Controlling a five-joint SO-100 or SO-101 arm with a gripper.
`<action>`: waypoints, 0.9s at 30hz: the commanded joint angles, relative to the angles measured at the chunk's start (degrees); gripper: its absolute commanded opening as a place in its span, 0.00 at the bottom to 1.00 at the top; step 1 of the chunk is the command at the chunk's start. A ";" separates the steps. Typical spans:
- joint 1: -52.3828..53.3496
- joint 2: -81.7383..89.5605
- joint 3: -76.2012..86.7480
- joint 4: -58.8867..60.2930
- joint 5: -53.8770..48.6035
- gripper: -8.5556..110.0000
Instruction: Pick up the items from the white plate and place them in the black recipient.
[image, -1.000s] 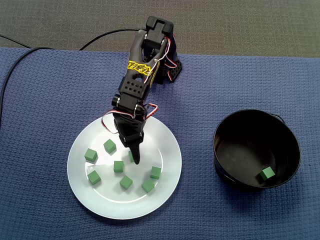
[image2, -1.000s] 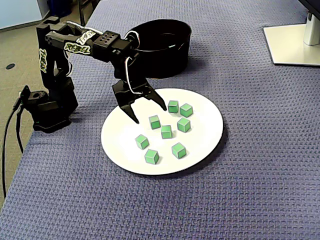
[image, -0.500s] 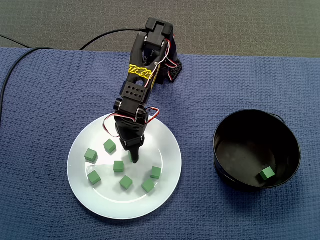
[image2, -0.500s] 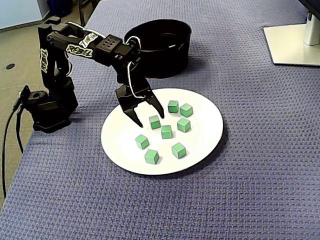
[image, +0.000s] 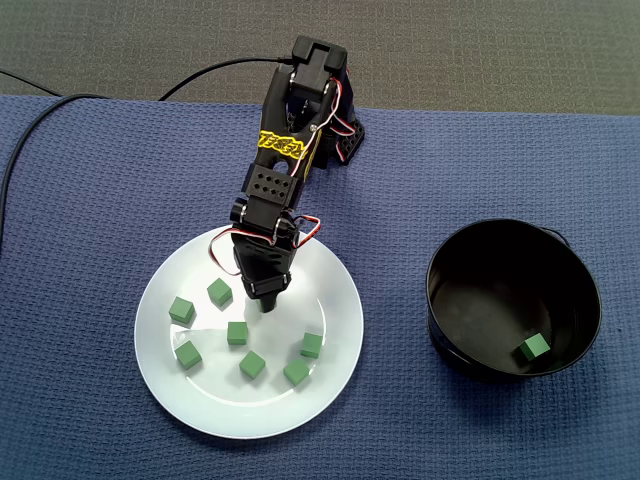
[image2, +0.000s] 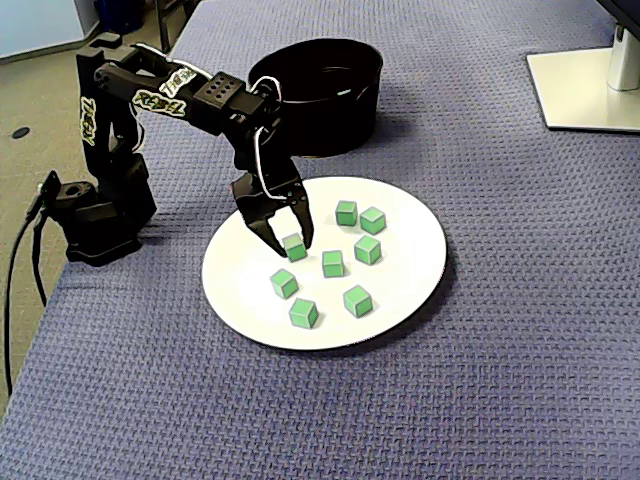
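A white plate lies on the blue mat with several small green cubes on it, such as one near its middle. My gripper reaches down onto the plate. In a fixed view its fingers press both sides of a green cube, so it is shut on that cube. The other fixed view hides this cube under the gripper. The black bowl stands apart from the plate and holds one green cube.
The arm's base sits at the mat's edge with a black cable trailing off. A white monitor stand stands at the far corner in a fixed view.
The gripper came down over the plate and its wide-open fingers narrowed onto one green cube. The other cubes have not moved.
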 joint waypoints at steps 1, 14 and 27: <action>-0.88 2.37 0.09 -0.97 1.05 0.07; 1.23 28.48 -22.76 31.38 3.96 0.07; -45.35 28.04 -48.52 21.45 -0.70 0.07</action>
